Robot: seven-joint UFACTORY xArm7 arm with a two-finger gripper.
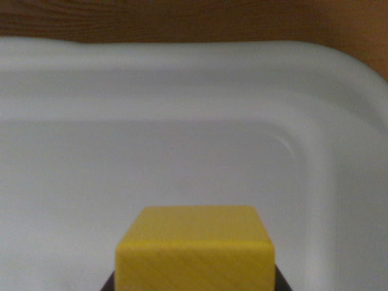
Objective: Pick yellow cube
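We count one yellow cube (195, 251) at the bottom edge of the wrist view; we count one white tray (339, 109); we see one wooden surface (182, 18) behind it.

no legible text, no labels, no nos.

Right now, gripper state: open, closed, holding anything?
Gripper: cannot be told; only dark bits show beside the yellow cube, over the white tray.

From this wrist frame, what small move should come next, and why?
Probably lift straight up a little. The cube sits at the bottom centre with dark gripper parts at both lower corners, over the white bin; whether the jaws are clamped isn't visible.
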